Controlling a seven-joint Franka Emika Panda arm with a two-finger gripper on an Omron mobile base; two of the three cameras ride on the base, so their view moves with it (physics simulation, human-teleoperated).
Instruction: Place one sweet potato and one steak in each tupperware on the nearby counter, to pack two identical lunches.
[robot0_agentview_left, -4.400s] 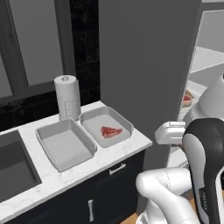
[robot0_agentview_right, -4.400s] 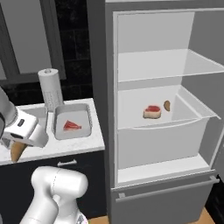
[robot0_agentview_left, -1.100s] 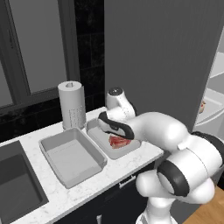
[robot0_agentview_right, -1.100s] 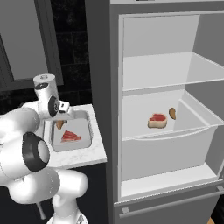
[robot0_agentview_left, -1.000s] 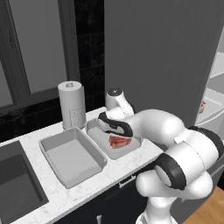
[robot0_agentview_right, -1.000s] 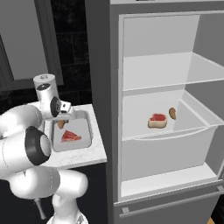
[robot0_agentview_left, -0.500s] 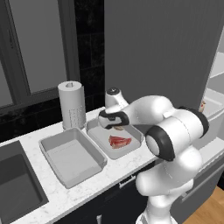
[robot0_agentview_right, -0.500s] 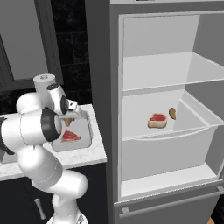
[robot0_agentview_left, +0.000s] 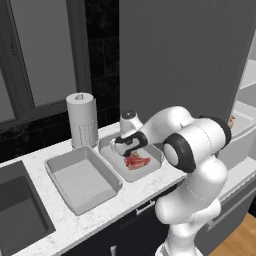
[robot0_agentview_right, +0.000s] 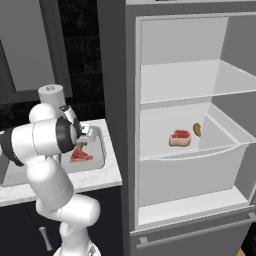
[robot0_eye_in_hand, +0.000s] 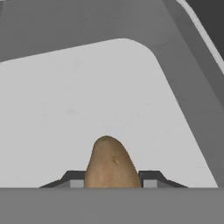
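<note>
My gripper (robot0_eye_in_hand: 112, 177) is shut on a brown sweet potato (robot0_eye_in_hand: 111, 163), held just above the pale floor of the right tupperware (robot0_eye_in_hand: 131, 87). In the left base view the gripper (robot0_agentview_left: 121, 146) hangs low over that tupperware (robot0_agentview_left: 131, 177), right beside a red steak (robot0_agentview_left: 136, 161) lying in it. The right base view has the same steak (robot0_agentview_right: 80, 156) under the hand (robot0_agentview_right: 82, 144). The left tupperware (robot0_agentview_left: 82, 180) on the white counter (robot0_agentview_left: 135, 192) holds nothing. A second steak (robot0_agentview_right: 180, 137) and a second sweet potato (robot0_agentview_right: 197, 130) lie on a shelf in the open fridge.
A paper towel roll (robot0_agentview_left: 82, 120) stands behind the tubs against the dark wall. A dark sink basin (robot0_agentview_left: 15, 220) lies at the counter's left end. The open fridge (robot0_agentview_right: 190, 125) stands right of the counter, its door swung wide.
The hand has dropped lower into the right tub with the sweet potato still in its grip. The arm's elbow has folded in closer over the counter edge.
</note>
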